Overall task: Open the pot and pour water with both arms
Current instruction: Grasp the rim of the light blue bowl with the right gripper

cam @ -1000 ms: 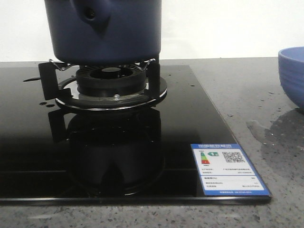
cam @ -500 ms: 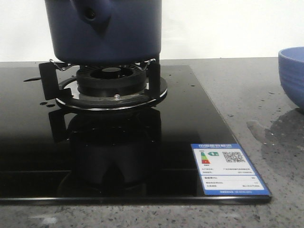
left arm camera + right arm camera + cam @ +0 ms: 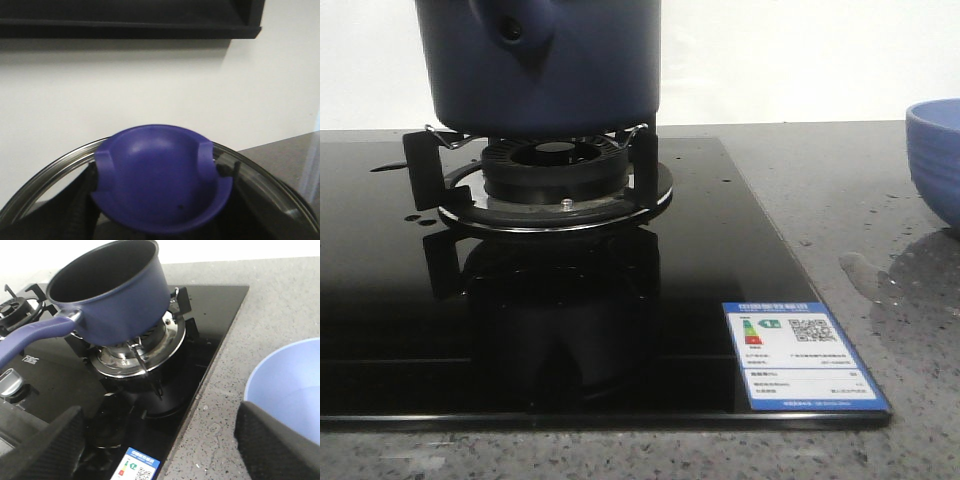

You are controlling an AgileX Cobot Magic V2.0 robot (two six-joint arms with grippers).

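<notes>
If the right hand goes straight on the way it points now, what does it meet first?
Probably the burner ring under the pot, near the edge of the hob; the open right hand has nothing nearer between its fingers. Depth is unclear.

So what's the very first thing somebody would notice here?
Probably the big dark blue pot sitting on the burner of the shiny black stove, with no lid on it. The left gripper is holding the glass lid by its blue knob. A light blue bowl waits on the grey counter to the right.
</notes>
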